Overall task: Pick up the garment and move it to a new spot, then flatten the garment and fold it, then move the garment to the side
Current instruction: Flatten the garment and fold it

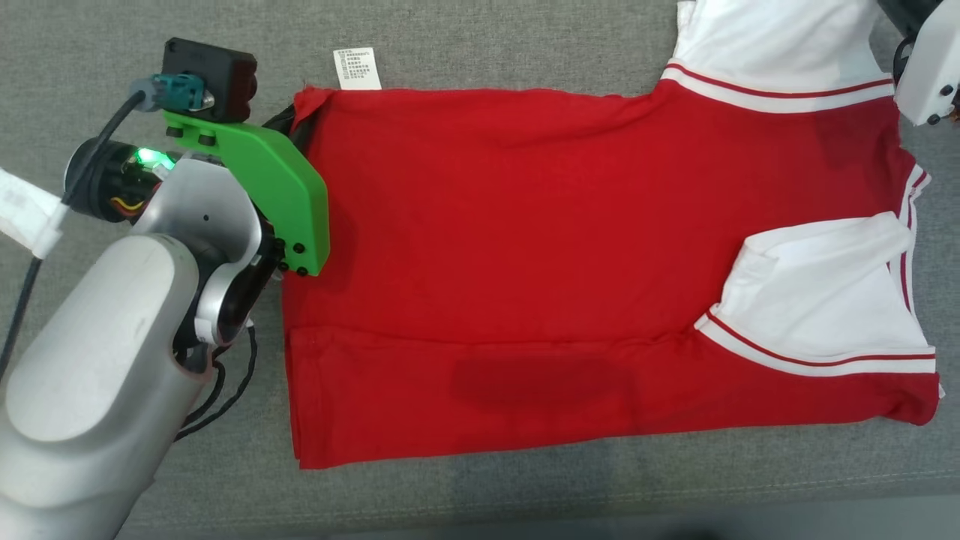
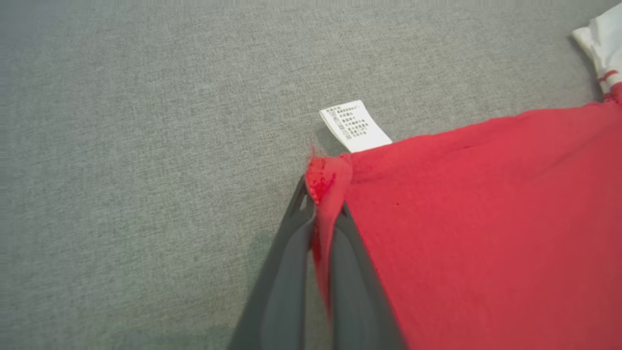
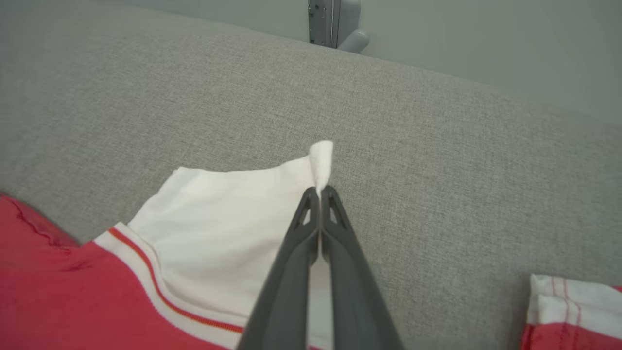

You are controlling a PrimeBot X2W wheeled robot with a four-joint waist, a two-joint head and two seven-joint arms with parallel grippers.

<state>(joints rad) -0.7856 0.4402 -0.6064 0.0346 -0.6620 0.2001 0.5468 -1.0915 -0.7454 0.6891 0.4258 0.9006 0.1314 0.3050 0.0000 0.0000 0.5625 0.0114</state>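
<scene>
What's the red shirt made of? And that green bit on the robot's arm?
The shirt looks like soft knitted cloth, maybe cotton: matte, gently creased, with ribbed white trim. The green bracket looks like hard plastic: smooth, evenly coloured, slightly glossy, fastened with black screws.

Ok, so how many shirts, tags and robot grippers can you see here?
shirts, red and white: 2
tag, white: 1
grippers, left gripper and right gripper, both pinching the same shirt: 2
Total: 5
</scene>
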